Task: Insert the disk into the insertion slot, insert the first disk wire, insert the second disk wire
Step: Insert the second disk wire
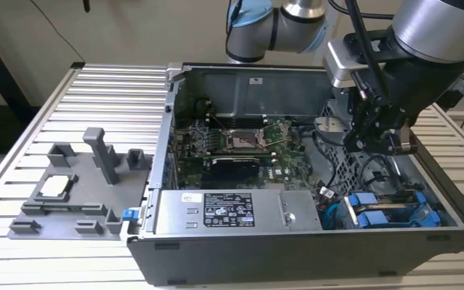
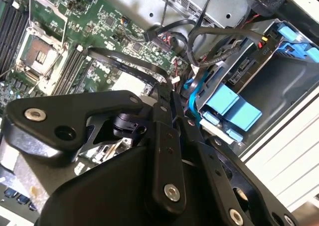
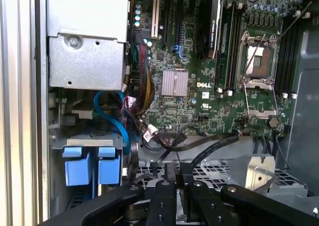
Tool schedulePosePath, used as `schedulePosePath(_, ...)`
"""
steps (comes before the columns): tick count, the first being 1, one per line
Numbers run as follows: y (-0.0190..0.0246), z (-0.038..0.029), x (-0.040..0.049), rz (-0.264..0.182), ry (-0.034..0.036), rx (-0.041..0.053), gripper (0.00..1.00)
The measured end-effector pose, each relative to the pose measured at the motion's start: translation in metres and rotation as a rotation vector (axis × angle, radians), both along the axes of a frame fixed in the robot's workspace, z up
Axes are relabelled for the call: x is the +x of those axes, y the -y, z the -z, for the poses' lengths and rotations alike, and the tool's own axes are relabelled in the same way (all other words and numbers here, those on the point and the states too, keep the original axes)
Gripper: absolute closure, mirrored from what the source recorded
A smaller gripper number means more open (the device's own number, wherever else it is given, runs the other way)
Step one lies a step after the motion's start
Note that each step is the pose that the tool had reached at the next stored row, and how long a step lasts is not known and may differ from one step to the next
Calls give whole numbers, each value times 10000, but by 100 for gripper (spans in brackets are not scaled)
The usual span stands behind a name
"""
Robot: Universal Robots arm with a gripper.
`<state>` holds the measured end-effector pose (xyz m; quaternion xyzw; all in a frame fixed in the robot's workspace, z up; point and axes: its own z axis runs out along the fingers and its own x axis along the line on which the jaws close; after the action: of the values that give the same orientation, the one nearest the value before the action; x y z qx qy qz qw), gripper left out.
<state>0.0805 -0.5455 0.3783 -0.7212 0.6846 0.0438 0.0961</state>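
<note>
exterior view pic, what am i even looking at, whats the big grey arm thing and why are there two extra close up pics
The exterior view shows a robot arm reaching into an open computer case that lies on a slatted metal table. That camera stands somewhere off the arm. The two wrist views come from cameras that ride on the arm, so they look past its black gripper into the case.

Inside the case are a green circuit board, a grey power supply box and blue disk carriers sitting in one corner. Beside the case, on the exterior view's left, is a grey holder tray.

A black wire runs right up to the gripper's tip. Whether it is actually clamped there I cannot tell.
</note>
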Motion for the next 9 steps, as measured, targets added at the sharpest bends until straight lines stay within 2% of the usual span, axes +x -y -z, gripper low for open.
schedulePosePath(5, 1, -1, 0, 0, 0, -22, 84)
schedulePosePath(6, 1, -1, 0, 0, -5, -52, 84)
schedulePosePath(9, 1, 3, 16, -1, -23, -435, 84)
